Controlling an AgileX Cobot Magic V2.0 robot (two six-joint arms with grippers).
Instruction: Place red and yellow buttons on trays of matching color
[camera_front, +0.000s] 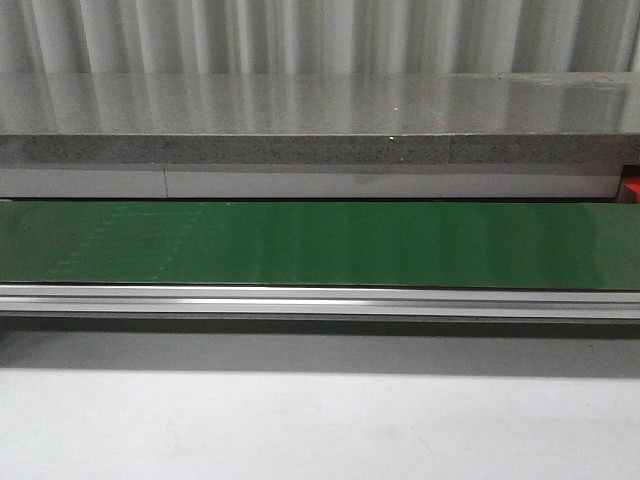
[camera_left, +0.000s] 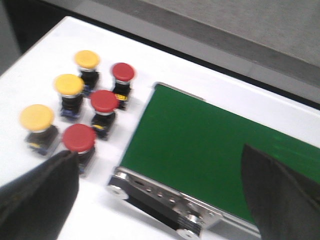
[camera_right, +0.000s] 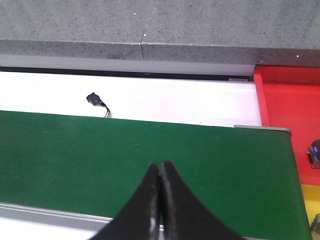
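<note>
In the left wrist view, three red buttons and three yellow buttons stand in two rows on the white table beside the end of the green conveyor belt. My left gripper hangs open above the belt's end roller, with the nearest red button by one finger. In the right wrist view, my right gripper is shut and empty over the belt. The red tray lies past the belt's end, and a corner of the yellow tray shows beside it.
The belt spans the front view, with an aluminium rail along its near side and a grey ledge behind. A small black connector with wires lies on the white surface behind the belt. A metal part sits at the red tray's edge.
</note>
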